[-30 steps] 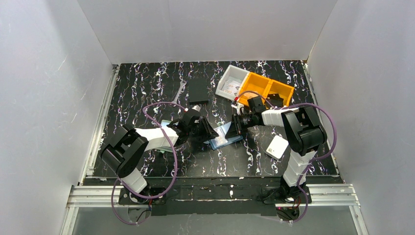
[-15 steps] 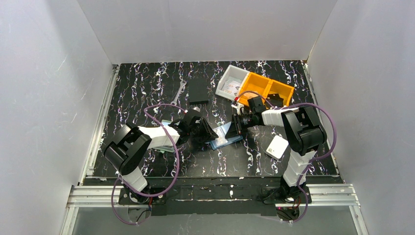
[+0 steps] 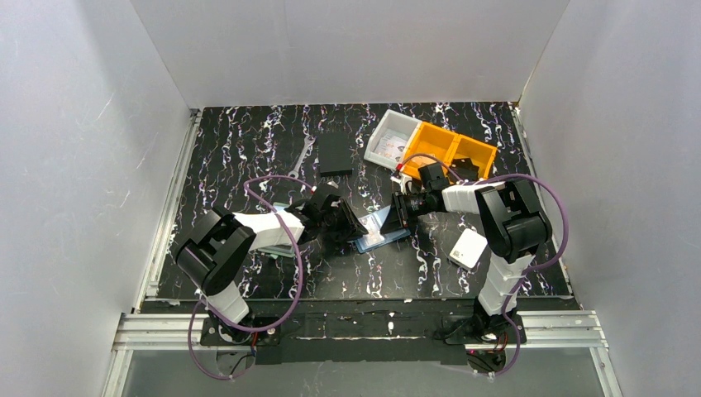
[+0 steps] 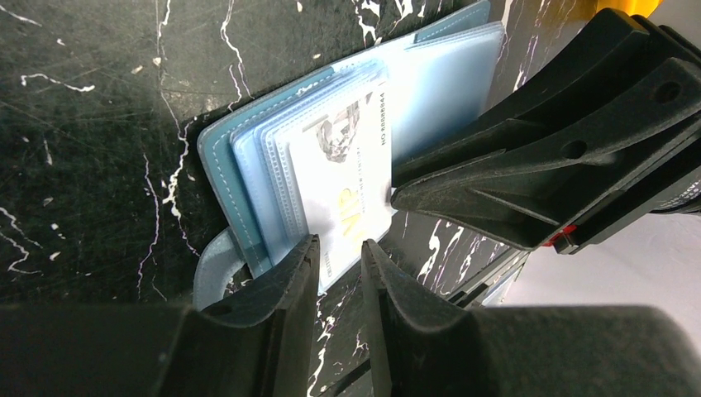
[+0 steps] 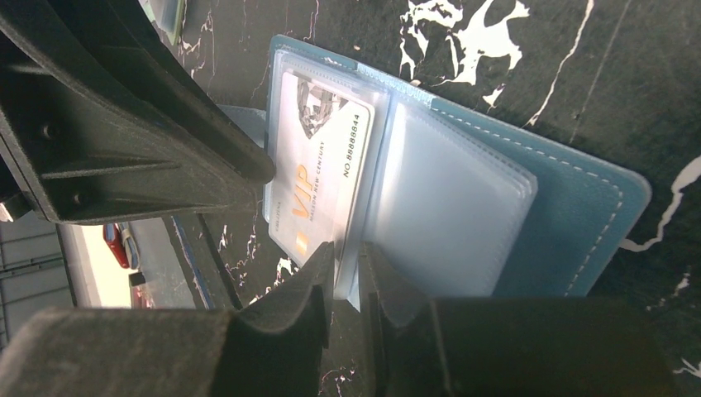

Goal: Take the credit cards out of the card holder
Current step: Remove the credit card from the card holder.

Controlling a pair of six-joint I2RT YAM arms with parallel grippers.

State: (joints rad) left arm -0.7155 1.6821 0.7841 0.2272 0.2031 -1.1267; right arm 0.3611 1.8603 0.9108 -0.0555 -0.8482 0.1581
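Where it lies open, blue stitched card holder (image 5: 579, 231) (glossy, rectangular)

Left arm (image 3: 263, 227) and right arm (image 3: 463, 196): white shells over chunky black joints, each trailing a looping purple cable (image 3: 294, 269). Black wedge-shaped fingers (image 4: 529, 165) show round holes (image 4: 572, 150), 1 red tab (image 4: 559, 241).

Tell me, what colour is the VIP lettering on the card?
Gold, on the pale card; clearest in the right wrist view.
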